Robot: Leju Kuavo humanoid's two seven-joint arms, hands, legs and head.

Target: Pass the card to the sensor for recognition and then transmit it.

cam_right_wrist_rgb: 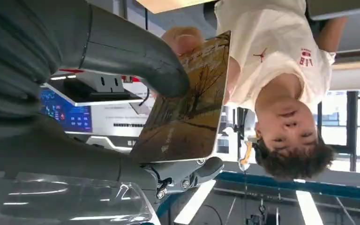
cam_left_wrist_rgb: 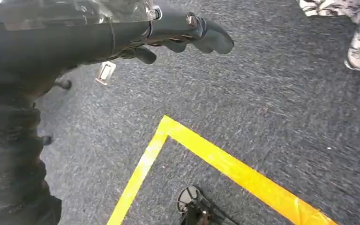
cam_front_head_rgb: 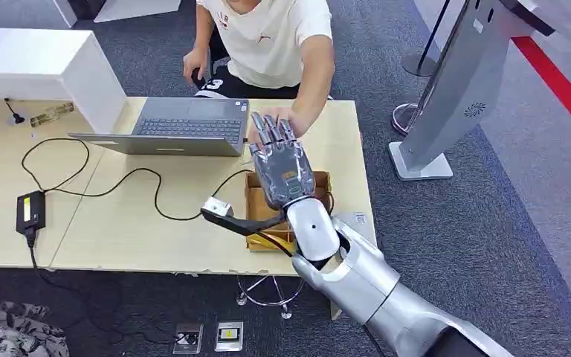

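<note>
My right hand [cam_front_head_rgb: 282, 162] is raised over the far side of the table [cam_front_head_rgb: 156, 230], fingers pointing at a person in a white shirt [cam_front_head_rgb: 271, 37]. It holds a brown card [cam_right_wrist_rgb: 187, 108] between thumb [cam_right_wrist_rgb: 136, 51] and fingers. The person's hand [cam_front_head_rgb: 301, 119] reaches to my fingertips, and its thumb [cam_right_wrist_rgb: 183, 40] lies on the card's far end. A small white camera [cam_front_head_rgb: 216, 206] on a black arm is fixed to my right wrist, above an open cardboard box [cam_front_head_rgb: 256, 202] on the table. My left hand [cam_left_wrist_rgb: 183, 35] hangs over the carpet with nothing in it, fingers loosely extended.
An open laptop [cam_front_head_rgb: 186, 123] stands at the table's back, with a black power adapter [cam_front_head_rgb: 30, 211] and looping cables to its left. A white block [cam_front_head_rgb: 41, 63] sits at back left. A grey kiosk [cam_front_head_rgb: 457, 89] stands on the right. Yellow tape [cam_left_wrist_rgb: 215, 159] marks the carpet.
</note>
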